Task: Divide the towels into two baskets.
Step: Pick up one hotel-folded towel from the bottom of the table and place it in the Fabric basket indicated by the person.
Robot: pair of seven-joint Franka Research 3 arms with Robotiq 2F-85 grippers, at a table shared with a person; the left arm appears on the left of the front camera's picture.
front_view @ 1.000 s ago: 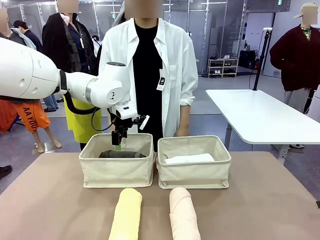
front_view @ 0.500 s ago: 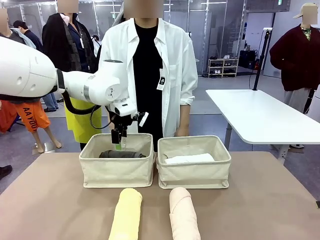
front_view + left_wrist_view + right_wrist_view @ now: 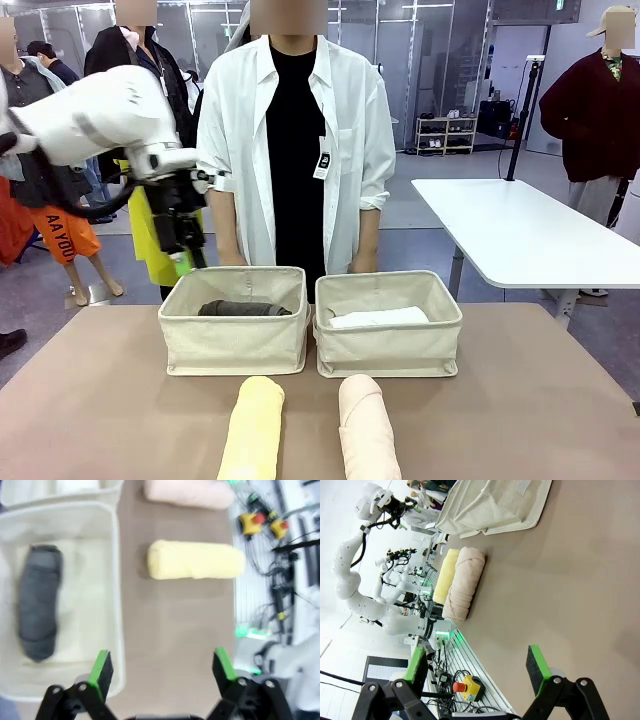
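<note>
In the front view, the left gripper (image 3: 184, 258) is hanging with its jaws spread wide and nothing between them. It is sitting above and just outside the outer far corner of the left basket (image 3: 235, 345). The dark grey towel (image 3: 243, 308) is lying in that basket, below the gripper and to its inner side. The right basket (image 3: 388, 350), farther off on that side, is holding the white towel (image 3: 380, 318). The yellow towel (image 3: 253, 430) and the peach towel (image 3: 368, 430) are lying on the table (image 3: 100, 400), nearer the robot than the gripper, side by side with a gap between them.

In the left wrist view, the left gripper (image 3: 162, 665) is gaping over bare tabletop. The left basket's wall (image 3: 117, 580) is passing beside one finger, with the dark grey towel (image 3: 39, 602) beyond that wall. The yellow towel (image 3: 195, 560) is lying ahead of the fingers.

In the right wrist view, the right gripper (image 3: 477, 665) is also standing spread and empty. The peach towel (image 3: 465, 582) is lying ahead of it, clearly apart from the yellow one (image 3: 445, 575).

The rolls being apart, a descending finger has room between them. A pinch near one end risks the soft roll sagging or unwinding. A low carry risks snagging a basket's soft rim and dragging the basket.
</note>
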